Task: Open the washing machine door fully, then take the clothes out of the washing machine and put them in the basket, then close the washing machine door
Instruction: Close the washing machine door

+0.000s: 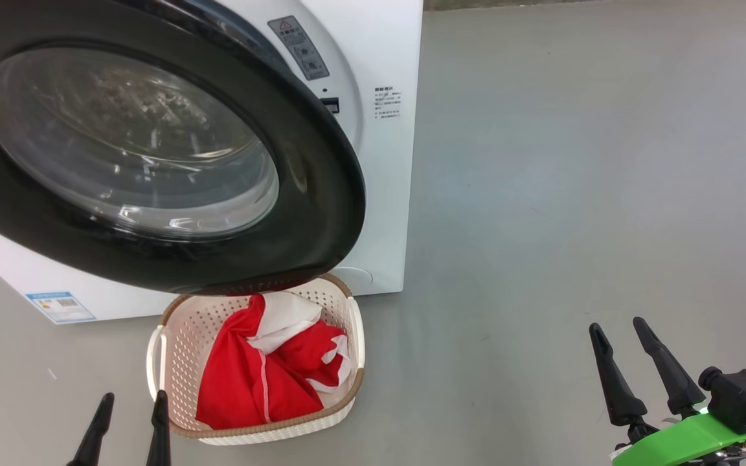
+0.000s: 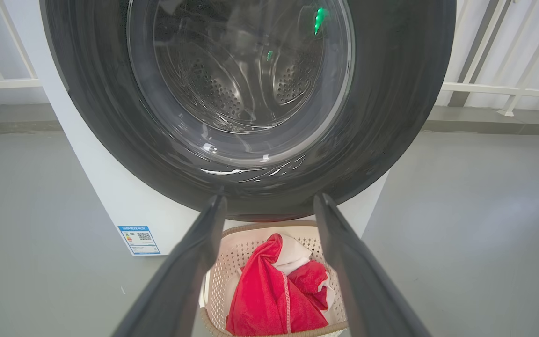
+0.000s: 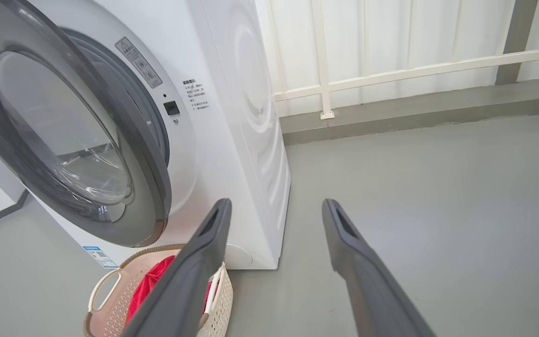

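The left gripper stands at 7 o'clock in the head view, its fingers spread wide and holding nothing. Its right fingertip overlaps the near left corner of the basket; whether they touch I cannot tell. The right gripper at 5 o'clock is equally wide and empty, with a green mount at its wrist and bare grey floor all round it, from 12 through 3 o'clock.

The basket sits on the floor at about 2 o'clock from the left gripper, with the red and white clothes heaped inside. Above it the washing machine door hangs partly open, its right edge swung out from the washing machine. The door's lower black rim covers the basket's far rim.

The door's left side is cut off by the frame. Through the glass the left wrist view shows the steel drum only dimly, under reflections. A blue label sits at the washer's base, its print too small to read.
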You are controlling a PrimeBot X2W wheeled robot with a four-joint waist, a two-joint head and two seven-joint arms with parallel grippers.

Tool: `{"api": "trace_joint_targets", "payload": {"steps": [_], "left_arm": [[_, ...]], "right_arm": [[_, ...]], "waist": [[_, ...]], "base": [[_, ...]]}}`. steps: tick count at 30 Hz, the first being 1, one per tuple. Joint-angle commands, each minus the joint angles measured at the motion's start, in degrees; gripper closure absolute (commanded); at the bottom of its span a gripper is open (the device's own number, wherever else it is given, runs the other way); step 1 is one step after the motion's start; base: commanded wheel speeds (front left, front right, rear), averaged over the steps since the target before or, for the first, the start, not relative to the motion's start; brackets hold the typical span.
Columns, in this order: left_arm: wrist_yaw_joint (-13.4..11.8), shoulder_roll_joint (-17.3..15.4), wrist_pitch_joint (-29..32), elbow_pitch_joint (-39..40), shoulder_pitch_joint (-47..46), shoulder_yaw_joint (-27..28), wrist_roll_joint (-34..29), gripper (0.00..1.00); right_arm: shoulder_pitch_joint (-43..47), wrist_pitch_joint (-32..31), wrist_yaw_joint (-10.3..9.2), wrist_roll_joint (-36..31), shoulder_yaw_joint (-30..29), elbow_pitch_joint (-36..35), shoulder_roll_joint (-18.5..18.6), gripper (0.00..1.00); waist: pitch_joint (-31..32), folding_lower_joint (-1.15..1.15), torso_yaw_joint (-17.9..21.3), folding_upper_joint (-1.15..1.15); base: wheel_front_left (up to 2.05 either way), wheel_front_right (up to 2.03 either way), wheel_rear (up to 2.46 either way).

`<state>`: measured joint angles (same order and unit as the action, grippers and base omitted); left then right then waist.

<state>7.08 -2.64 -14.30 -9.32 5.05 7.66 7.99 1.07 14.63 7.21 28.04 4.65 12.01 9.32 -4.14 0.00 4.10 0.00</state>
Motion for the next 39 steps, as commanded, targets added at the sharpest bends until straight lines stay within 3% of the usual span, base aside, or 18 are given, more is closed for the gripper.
{"api": "trace_joint_targets", "payload": {"steps": [1,17,18,19,20,21,39], "left_arm": [[-0.2,-0.2,-0.7,1.2,-0.7,1.6,0.2,0.00],[-0.2,-0.2,-0.7,1.3,-1.9,0.9,0.8,0.00],[-0.2,-0.2,-0.7,1.2,-2.2,0.5,0.8,0.00],[-0.2,-0.2,-0.7,1.2,-2.4,0.3,0.9,0.00],[-0.3,-0.2,-0.7,1.3,-2.6,0.1,1.0,0.00],[-0.3,-0.2,-0.7,1.4,-2.9,-0.1,1.1,0.00],[-4.3,-0.2,-0.7,2.4,-5.4,-9.3,5.2,0.00]], "right_arm": [[0.0,0.4,0.28,-0.4,1.3,-1.3,1.2,0.00],[-0.7,0.4,0.28,-0.4,1.5,-1.8,1.5,0.00],[-0.9,0.4,0.28,-0.2,1.9,-1.8,1.7,0.05],[-1.2,0.4,0.28,0.0,2.1,-1.9,1.9,0.40],[-1.5,0.4,0.28,0.2,2.3,-2.0,2.0,0.63],[-1.9,0.4,0.28,0.4,2.6,-2.1,2.1,1.00],[-17.4,0.4,0.28,1.9,10.5,-2.4,2.2,1.00]], "waist": [[-0.1,0.00,-0.1,0.00],[-0.3,0.00,-2.0,0.00],[-0.4,0.00,-2.7,0.00],[-0.5,0.00,-3.0,0.00],[-0.6,0.00,-3.4,0.00],[-0.7,0.00,-3.8,0.00],[-3.8,0.00,-13.9,0.00]], "base": [[0.00,0.00,0.00],[0.00,0.00,0.00],[0.00,0.00,0.00],[0.00,0.00,0.00],[0.00,0.00,0.00],[0.00,0.00,0.00],[0.00,0.00,0.00]]}}
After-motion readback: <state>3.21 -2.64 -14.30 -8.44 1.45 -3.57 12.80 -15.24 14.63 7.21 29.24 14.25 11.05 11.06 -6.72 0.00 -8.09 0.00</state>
